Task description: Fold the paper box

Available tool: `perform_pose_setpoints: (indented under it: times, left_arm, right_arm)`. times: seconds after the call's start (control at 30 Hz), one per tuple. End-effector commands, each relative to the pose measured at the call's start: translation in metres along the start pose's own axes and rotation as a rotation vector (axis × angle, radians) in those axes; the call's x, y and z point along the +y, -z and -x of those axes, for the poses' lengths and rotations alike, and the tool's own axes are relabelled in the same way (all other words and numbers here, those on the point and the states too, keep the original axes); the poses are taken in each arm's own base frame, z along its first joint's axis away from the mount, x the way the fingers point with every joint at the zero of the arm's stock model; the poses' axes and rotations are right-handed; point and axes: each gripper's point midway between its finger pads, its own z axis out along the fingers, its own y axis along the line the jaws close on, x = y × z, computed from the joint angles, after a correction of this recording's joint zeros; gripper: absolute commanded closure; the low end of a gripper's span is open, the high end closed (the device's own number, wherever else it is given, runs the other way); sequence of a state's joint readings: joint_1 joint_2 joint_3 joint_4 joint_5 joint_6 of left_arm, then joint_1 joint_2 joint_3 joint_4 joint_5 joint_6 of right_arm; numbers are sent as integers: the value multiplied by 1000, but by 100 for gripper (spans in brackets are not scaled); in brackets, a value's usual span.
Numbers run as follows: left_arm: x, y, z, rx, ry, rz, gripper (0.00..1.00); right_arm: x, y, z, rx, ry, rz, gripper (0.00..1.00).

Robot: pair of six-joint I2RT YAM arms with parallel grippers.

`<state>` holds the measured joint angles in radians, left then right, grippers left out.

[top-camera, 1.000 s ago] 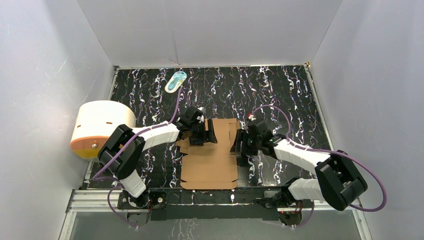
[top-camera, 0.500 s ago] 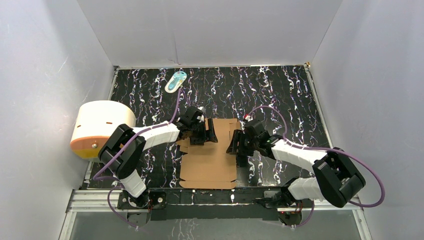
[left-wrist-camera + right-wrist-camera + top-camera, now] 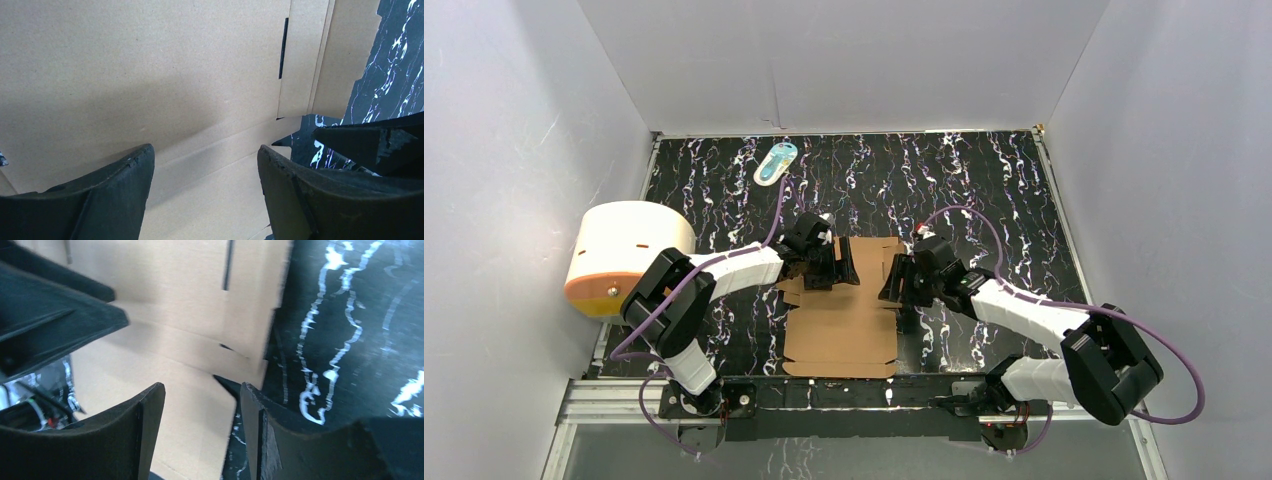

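Mid-frame, left jaws and right jaws stand spread over the unfolded paper box [image 3: 842, 330], pinching nothing. Pushing an unpinned edge could skid the sheet or crease it off-score.

Matt cardboard paper box [image 3: 842, 330] on marble-patterned tabletop [image 3: 984, 180]
The brown board looks smooth, uncoated and finely fibrous; the black, white-veined tabletop looks smooth.

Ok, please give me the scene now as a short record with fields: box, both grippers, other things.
paper box: brown sheet, mostly flat, on the table between the arms
left gripper: open, over the sheet's far left part
right gripper: open, at the sheet's right edge
other things: white-and-orange cylinder at left; teal-white packet near the far edge
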<state>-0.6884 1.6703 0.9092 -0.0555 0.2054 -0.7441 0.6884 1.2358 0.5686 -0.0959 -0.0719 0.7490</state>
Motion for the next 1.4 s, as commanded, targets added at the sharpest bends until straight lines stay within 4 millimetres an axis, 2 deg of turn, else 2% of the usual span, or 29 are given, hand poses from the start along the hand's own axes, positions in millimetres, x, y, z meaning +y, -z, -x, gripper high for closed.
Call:
perform_pose_setpoints:
  times: [0.0, 0.37, 0.5, 0.6, 0.7, 0.73, 0.83, 0.9, 1.03, 1.2, 1.37]
  left_arm:
    - [12, -7, -14, 47, 11, 31, 27]
    - [11, -6, -13, 46, 10, 28, 27]
    - [10, -7, -14, 48, 12, 25, 27]
    - [10, -7, -13, 47, 12, 21, 27]
    - [10, -7, -13, 46, 10, 22, 27]
    - [9, -7, -13, 46, 10, 22, 27]
    - [9, -8, -13, 48, 10, 20, 27]
    - [9, -8, -12, 46, 9, 21, 27]
    - [10, -7, -11, 40, 7, 28, 27]
    - [10, -7, -11, 40, 6, 27, 27]
    - [10, -7, -11, 39, 0, 27, 27]
  right_arm:
    - [-19, 2, 12, -48, 9, -130, 34]
    - [-11, -22, -4, 34, 57, -176, 30]
    - [13, -21, -5, 25, 59, -58, 30]
    - [34, -12, 3, -7, 59, 40, 30]
    - [43, -1, 14, -45, 70, 57, 30]
    - [42, 1, 15, -48, 76, 44, 30]
    - [21, 3, 22, -53, 96, -95, 30]
    - [2, 5, 17, -16, 109, -208, 29]
    - [-13, 5, 10, 26, 130, -317, 24]
    - [-20, -5, 0, 78, 137, -363, 11]
    - [-17, -16, -3, 84, 136, -352, 10]
